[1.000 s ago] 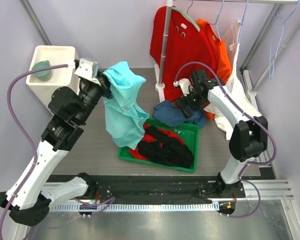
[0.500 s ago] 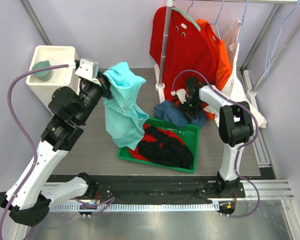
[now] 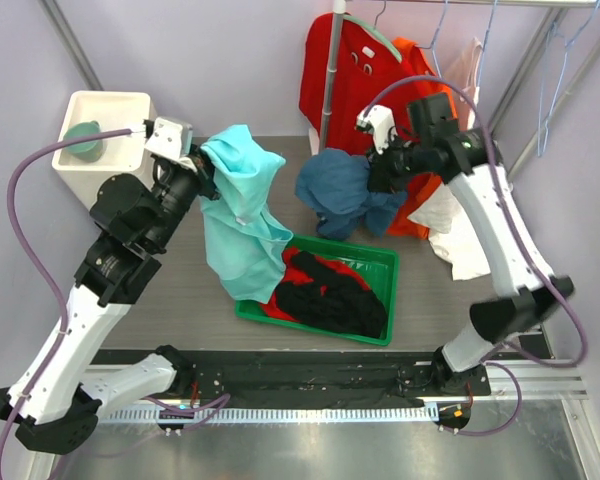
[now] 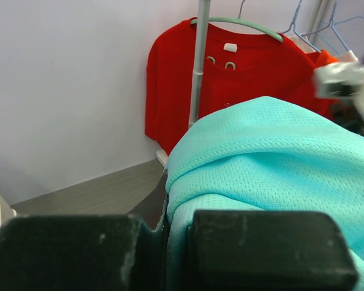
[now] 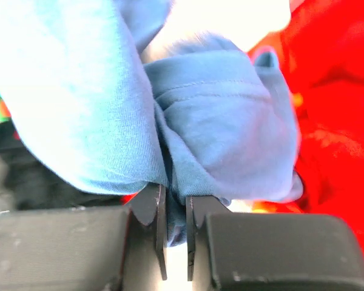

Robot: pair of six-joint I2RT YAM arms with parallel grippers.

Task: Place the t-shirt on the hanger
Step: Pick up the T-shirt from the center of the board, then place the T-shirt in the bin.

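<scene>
Gripping the t-shirt (image 3: 242, 215) with my left claw (image 3: 202, 165), fingers clamped tight on a bunched fold near its top. In the left wrist view the turquoise mesh (image 4: 273, 163) is wedged in the slit between my fingers (image 4: 261, 248). It hangs off the table with its long axis about vertical. The bunched end is up at my claw and the loose end points down, reaching the left rim of the green bin (image 3: 385, 262). I can't tell if it touches the rim.

My right claw (image 3: 380, 170) is pinched nearly closed on a slate-blue garment (image 3: 340, 195), held up just right of the rack pole (image 3: 328, 90). The right wrist view shows a thin gap between my fingers (image 5: 155, 209) with blue cloth (image 5: 188, 115) caught in it.

A red shirt (image 3: 355, 80) hangs on a mint-green hanger (image 3: 375, 35) behind the pole. Pale-blue wire hangers (image 3: 555, 70) hang on the rail at far right, well apart from the t-shirt.
</scene>
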